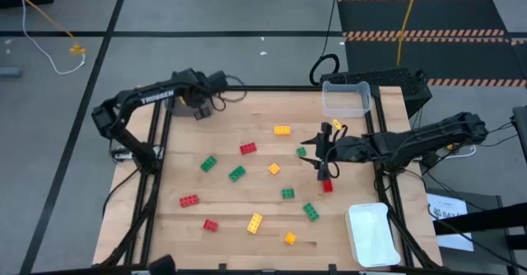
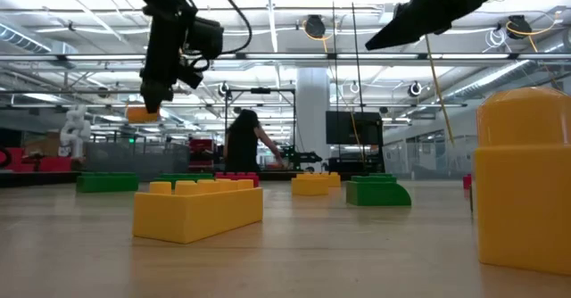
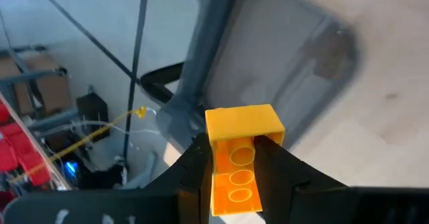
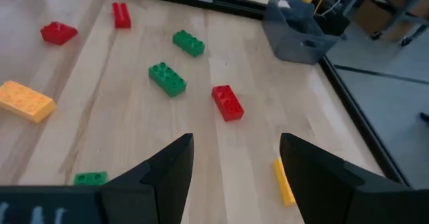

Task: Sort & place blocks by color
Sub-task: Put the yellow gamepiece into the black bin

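Note:
My left gripper (image 1: 200, 110) is at the table's far left corner, shut on a yellow block (image 3: 241, 127) held above a grey bin (image 3: 281, 56). It also shows in the low view (image 2: 147, 102), with the block (image 2: 143, 113) at its tip. My right gripper (image 1: 323, 156) hangs open and empty above the table's right half, its fingers (image 4: 171, 167) wide apart. A red block (image 1: 327, 185) lies on the wood close by it. Red, green and yellow blocks lie scattered flat over the table (image 1: 247, 148). My left gripper pinches the yellow block by its two long sides (image 3: 216, 158) between its two fingers. The block's free end sticks out beyond the fingertips, and its hollow underside faces the wrist camera. The block is lifted clear, over the grey bin.
A clear bin (image 1: 346, 98) stands at the far edge right of the middle. A white tray (image 1: 370, 234) lies at the near right corner. Two big yellow blocks (image 2: 198, 209) stand near the low camera. A person (image 2: 245, 146) is in the room behind.

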You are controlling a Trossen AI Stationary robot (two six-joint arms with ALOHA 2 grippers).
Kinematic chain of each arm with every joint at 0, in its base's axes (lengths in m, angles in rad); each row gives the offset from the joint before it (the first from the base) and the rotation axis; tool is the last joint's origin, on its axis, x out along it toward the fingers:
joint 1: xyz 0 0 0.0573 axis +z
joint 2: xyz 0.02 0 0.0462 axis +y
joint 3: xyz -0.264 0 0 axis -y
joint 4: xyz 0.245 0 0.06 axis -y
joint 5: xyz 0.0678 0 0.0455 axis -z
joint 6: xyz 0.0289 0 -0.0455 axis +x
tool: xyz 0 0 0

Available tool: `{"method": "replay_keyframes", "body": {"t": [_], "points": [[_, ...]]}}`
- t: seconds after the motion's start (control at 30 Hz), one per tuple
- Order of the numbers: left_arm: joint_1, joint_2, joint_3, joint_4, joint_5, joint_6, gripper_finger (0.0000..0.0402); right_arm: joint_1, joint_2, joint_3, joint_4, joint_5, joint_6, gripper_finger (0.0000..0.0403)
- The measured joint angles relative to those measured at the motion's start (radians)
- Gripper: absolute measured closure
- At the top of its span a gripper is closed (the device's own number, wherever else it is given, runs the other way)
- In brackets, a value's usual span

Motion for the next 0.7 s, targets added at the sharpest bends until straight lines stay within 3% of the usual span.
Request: {"method": "replay_keyframes", "body": {"t": [0.1,0.3,0.7], "points": [[0.063,-0.003,0.0,0.074,0.002,0.046,0.0321,0.0,-0.014,0.0,0.005,0.001,0.001,0.0188],[0.155,0.006,0.0,0.122,0.123,0.079,0.0319,0.0,-0.045,0.0,0.005,0.001,0.013,0.0188],[0.175,0.008,0.0,0.146,0.134,0.032,0.0297,0.0,-0.063,0.0,-0.006,0.0,0.014,0.0188]]}}
